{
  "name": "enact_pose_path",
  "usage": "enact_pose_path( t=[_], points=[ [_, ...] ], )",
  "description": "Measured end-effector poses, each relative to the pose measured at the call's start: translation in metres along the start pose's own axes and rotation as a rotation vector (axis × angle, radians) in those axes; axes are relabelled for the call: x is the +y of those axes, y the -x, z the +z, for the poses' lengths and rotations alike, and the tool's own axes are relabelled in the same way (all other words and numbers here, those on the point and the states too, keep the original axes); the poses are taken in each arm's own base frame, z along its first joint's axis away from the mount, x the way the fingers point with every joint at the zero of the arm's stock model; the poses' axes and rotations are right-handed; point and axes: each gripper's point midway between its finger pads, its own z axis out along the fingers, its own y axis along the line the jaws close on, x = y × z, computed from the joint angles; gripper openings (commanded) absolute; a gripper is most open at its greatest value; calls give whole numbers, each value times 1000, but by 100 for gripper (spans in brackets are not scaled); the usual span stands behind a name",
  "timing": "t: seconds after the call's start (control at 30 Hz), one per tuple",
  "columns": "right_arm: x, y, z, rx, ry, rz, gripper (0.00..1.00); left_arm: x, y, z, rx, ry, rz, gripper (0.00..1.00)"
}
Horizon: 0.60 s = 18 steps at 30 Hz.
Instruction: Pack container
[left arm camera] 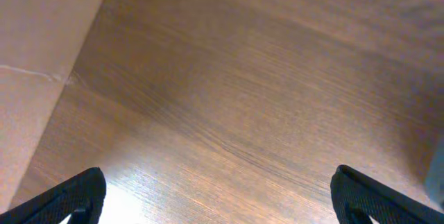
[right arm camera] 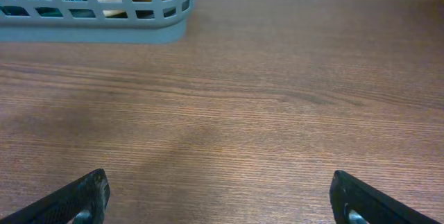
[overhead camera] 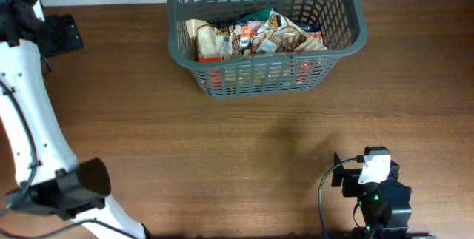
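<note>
The dark grey lattice-sided container [overhead camera: 348, 41] stands at the far middle of the wooden table, with several snack packets [overhead camera: 255, 38] inside it. Its lower corner shows at the top left of the right wrist view [right arm camera: 104, 30]. My left gripper [left arm camera: 218, 196] is open and empty over bare wood near the table's left edge. My right gripper [right arm camera: 218, 200] is open and empty over bare wood, well in front of the container. In the overhead view the right arm [overhead camera: 378, 187] sits at the near right and the left arm [overhead camera: 67, 187] at the near left; their fingers are visible there.
The table's left edge and a tan floor show in the left wrist view [left arm camera: 35, 57]. My black left gripper sits at the far left. A grey object's edge shows at the right border of the left wrist view [left arm camera: 437, 175].
</note>
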Motion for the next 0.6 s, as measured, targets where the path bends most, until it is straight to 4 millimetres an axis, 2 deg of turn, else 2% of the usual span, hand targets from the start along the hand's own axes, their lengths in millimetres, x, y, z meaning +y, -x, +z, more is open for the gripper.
enact_pose_path(
  t=[0.13,0.27,0.33,0.43,0.6],
  points=[
    [0,0,0,0,0,0,99,1,-10,-44,-70,-14,3,99],
    [0,0,0,0,0,0,99,-7,-38,-89,-130,-49,36,99],
    [0,0,0,0,0,0,99,-19,-50,-109,-188,-85,67,99],
    [0,0,0,-1,0,0,99,-44,-63,-127,-300,-160,118,99],
    [0,1,0,-4,0,0,99,-92,-68,-137,-540,-308,155,99]
  ],
)
